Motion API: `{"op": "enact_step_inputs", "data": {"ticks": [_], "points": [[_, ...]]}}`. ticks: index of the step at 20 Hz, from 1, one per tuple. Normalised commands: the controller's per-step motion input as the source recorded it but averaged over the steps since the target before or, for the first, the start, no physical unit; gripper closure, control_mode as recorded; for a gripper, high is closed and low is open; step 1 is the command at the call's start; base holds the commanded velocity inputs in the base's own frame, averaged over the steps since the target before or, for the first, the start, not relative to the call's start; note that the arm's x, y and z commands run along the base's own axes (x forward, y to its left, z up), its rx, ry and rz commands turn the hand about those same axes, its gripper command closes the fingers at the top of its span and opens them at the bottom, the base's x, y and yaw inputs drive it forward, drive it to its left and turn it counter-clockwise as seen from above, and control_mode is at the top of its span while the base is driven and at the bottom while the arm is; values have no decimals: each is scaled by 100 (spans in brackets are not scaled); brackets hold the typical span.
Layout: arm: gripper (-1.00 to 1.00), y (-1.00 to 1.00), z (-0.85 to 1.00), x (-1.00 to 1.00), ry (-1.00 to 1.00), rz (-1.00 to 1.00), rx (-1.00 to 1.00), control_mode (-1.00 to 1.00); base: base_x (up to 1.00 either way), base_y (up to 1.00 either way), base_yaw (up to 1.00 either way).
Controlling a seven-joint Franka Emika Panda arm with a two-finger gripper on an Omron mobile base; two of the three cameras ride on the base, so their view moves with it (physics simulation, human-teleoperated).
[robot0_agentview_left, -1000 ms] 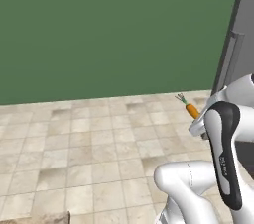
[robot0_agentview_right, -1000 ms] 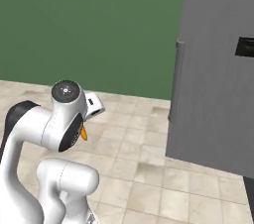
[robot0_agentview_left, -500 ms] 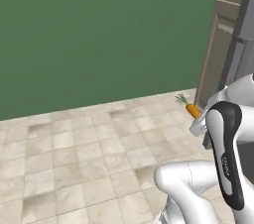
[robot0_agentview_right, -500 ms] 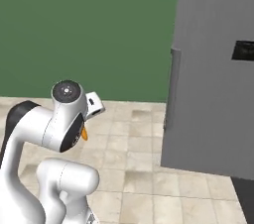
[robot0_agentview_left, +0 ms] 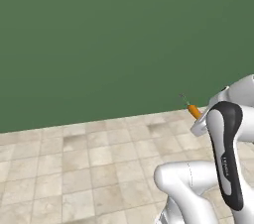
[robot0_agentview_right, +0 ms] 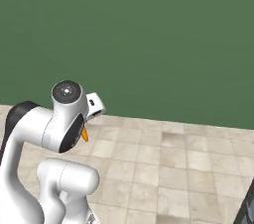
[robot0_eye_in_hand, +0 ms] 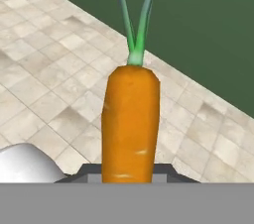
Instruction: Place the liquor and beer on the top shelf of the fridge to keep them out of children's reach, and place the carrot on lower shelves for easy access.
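Note:
My gripper (robot0_eye_in_hand: 130, 173) is shut on the carrot (robot0_eye_in_hand: 130, 124), an orange root with a thin green stem that points away from the hand. In the left base view the carrot (robot0_agentview_left: 194, 111) sticks out past the white hand at the right, above the tiled floor. Its orange end (robot0_agentview_right: 85, 134) peeks from under the arm's wrist in the right base view. The liquor, the beer and the fridge with its shelves are out of view.
A plain dark green wall (robot0_agentview_left: 114, 39) stands ahead across a beige tiled floor (robot0_agentview_left: 84, 163). A dark slanted edge (robot0_agentview_right: 248, 207) cuts the bottom right corner of the right base view; I cannot tell what it is.
The whole picture has shifted in both base views, so the cameras have turned: the grey fridge has slid out of frame to the right. The carrot stays in the shut gripper.

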Motion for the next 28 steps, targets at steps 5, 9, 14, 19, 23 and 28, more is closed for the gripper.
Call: {"op": "enact_step_inputs", "data": {"ticks": [5,9,14,19,23,28], "points": [[100,0,0,0,0,0,0,100,100,34,28],[100,0,0,0,0,0,0,100,99,1,-3],[100,0,0,0,0,0,0,100,86,0,-31],[100,0,0,0,0,0,0,100,70,0,-50],[100,0,0,0,0,0,0,100,55,0,-64],[100,0,0,0,0,0,0,100,48,0,-68]]}}
